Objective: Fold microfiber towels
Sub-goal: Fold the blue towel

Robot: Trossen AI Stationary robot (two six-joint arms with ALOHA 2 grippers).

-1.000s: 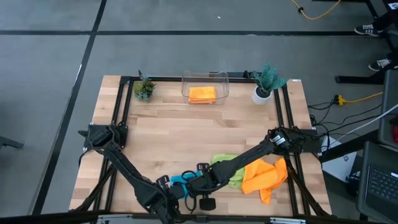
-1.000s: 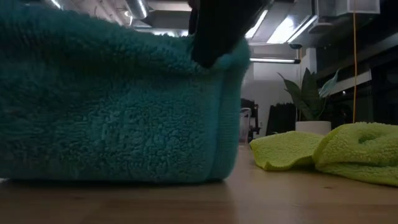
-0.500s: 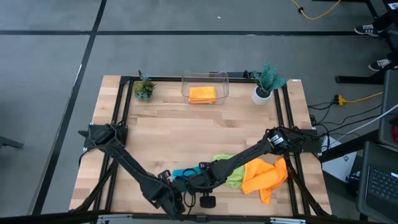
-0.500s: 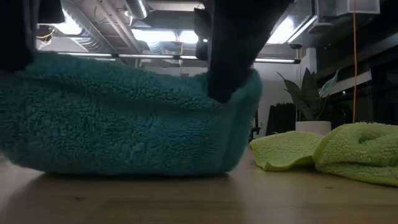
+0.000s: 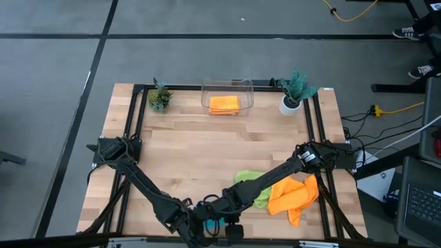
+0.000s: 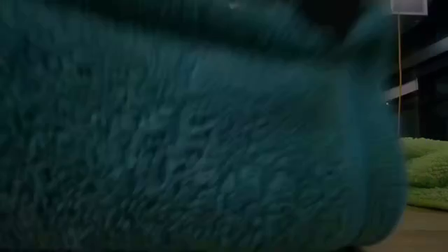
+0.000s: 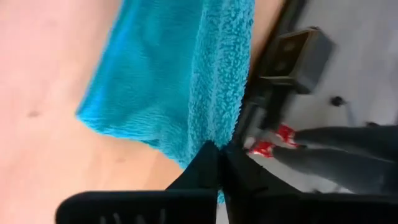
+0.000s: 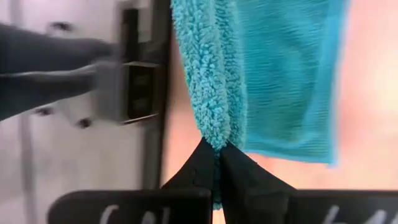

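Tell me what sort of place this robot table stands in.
Probably a lab or workshop floor, not a home. The wooden table stands on bare grey concrete marked with dark lines, loose yellow cables run across the floor beside it, and a keyboard sits at a workstation just past the table's right edge.

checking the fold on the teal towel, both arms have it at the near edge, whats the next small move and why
Probably lay the pinched edge flat on the table and release. The left gripper and the right gripper each have their jaws shut on the teal towel, which hangs doubled at the table's near edge and fills the low view. The lime green towel and an orange towel wait beside it.
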